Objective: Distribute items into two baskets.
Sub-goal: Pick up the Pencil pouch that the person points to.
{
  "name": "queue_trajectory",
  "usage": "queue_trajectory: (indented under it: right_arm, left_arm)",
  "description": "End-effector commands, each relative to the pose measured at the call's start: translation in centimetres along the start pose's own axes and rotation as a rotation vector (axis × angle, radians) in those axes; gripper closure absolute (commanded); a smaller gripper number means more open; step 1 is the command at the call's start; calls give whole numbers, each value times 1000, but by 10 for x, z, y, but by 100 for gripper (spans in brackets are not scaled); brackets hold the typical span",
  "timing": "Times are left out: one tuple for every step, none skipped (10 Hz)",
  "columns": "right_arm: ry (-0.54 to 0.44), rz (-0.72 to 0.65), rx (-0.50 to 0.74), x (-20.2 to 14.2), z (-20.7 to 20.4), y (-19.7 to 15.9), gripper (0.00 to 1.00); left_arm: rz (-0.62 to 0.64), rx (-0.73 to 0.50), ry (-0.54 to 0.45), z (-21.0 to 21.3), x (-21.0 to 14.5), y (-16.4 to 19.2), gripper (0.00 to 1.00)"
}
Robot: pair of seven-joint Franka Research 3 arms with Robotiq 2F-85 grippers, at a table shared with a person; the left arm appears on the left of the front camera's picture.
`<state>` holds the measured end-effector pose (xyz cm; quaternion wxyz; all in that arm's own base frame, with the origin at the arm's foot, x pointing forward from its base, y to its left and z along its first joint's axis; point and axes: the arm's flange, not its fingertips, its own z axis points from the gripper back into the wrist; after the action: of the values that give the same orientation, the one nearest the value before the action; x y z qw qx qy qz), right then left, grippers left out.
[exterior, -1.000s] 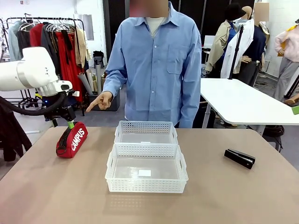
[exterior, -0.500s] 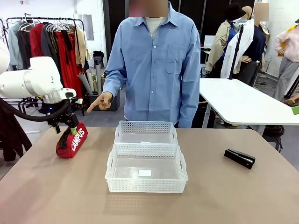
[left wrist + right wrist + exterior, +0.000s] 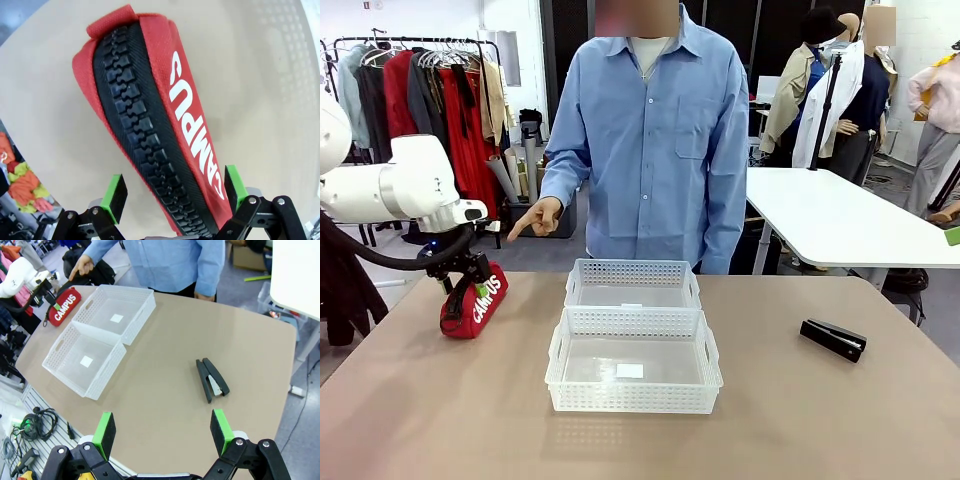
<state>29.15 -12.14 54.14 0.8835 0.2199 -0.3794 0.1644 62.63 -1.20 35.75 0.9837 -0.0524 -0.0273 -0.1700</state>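
Red soft zip pouch (image 3: 473,302) with white CAMPUS lettering lies on the tan table (image 3: 440,420), left of the far white lattice plastic basket (image 3: 632,271). My left pincer (image 3: 463,287) straddles the pouch's near end, released, green pads (image 3: 114,196) either side. My right pincer (image 3: 162,432) hangs released, high, short of the slim black stapler (image 3: 211,380).

Left gripper (image 3: 463,283): far left, held low, pointing down, jaws wide apart.
Right gripper (image 3: 162,429): near right, held high, jaws wide apart.
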Motion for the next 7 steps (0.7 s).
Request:
queue_trajectory:
  right_arm:
    - [-11, -1, 16, -1, 1, -1, 0]
    - [-11, -1, 16, -1, 1, -1, 0]
    - [-11, -1, 16, -1, 1, -1, 0]
    - [-11, -1, 16, -1, 1, -1, 0]
    - [-11, -1, 16, -1, 1, -1, 0]
    - [-11, -1, 16, -1, 1, -1, 0]
    - [-11, -1, 16, -1, 1, -1, 0]
  left_arm:
    - [4, 31, -16, -3, -3, -1, 0]
    - [14, 27, -4, -5, -4, -2, 0]
    - [11, 24, 1, -5, -3, -2, 5]
    - [8, 20, 2, -5, -3, -1, 16]
    - [5, 12, 10, -6, -3, -1, 35]
    - [3, 1, 19, -6, -3, -1, 55]
    - [3, -4, 17, -6, -3, -1, 75]
